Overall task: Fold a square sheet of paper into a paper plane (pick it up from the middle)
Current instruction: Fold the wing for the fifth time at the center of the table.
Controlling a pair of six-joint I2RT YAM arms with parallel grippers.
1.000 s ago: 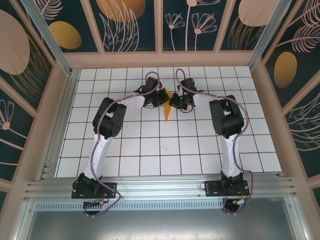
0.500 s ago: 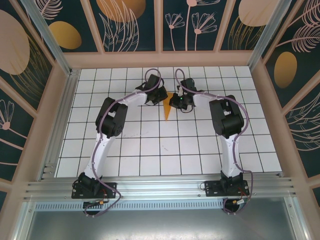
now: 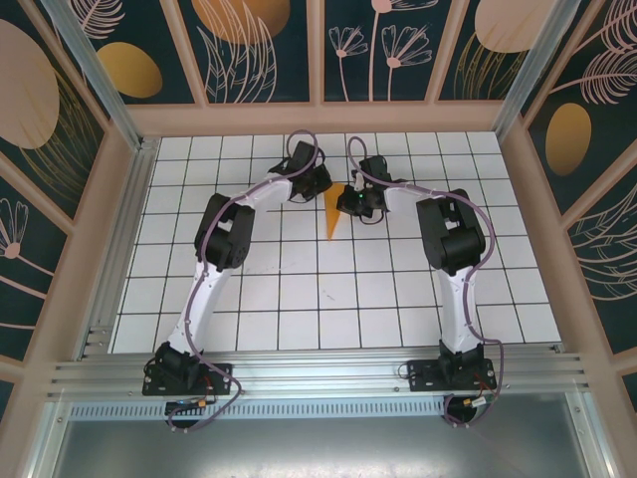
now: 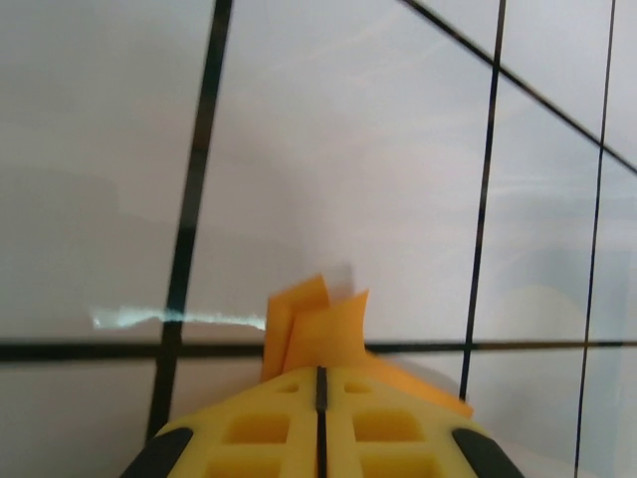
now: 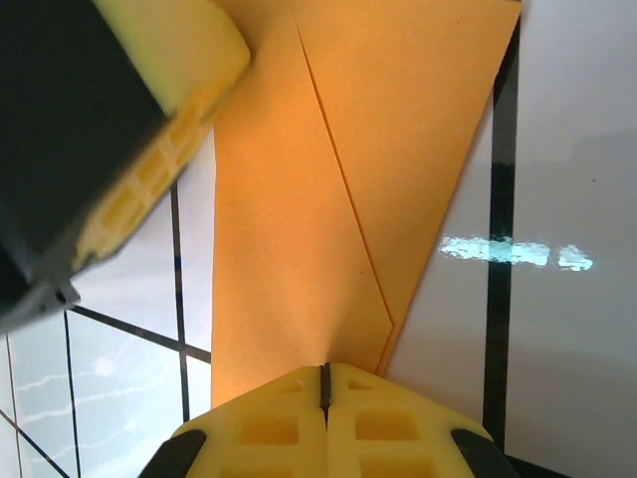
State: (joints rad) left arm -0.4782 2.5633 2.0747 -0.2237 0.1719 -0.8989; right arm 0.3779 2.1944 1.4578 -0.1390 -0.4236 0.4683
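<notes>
Paper plane (image 3: 332, 215) flat on the white grid table (image 3: 299, 299), far centre, tip pointing toward the arm bases.
Top view: left gripper (image 3: 320, 186) and right gripper (image 3: 347, 203) sit at its wide end. Right wrist: jaws together, clamped on the creased orange paper. Left wrist: jaws together, flaps poke past the tips, grip unclear.

surface: white table (image 3: 299, 289), black grid lines | on it: orange paper plane (image 3: 331, 214), far centre

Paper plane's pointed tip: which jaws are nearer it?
Right. Right jaws pinch the plane near its wide end; left jaws sit beyond, at the far left corner.
</notes>
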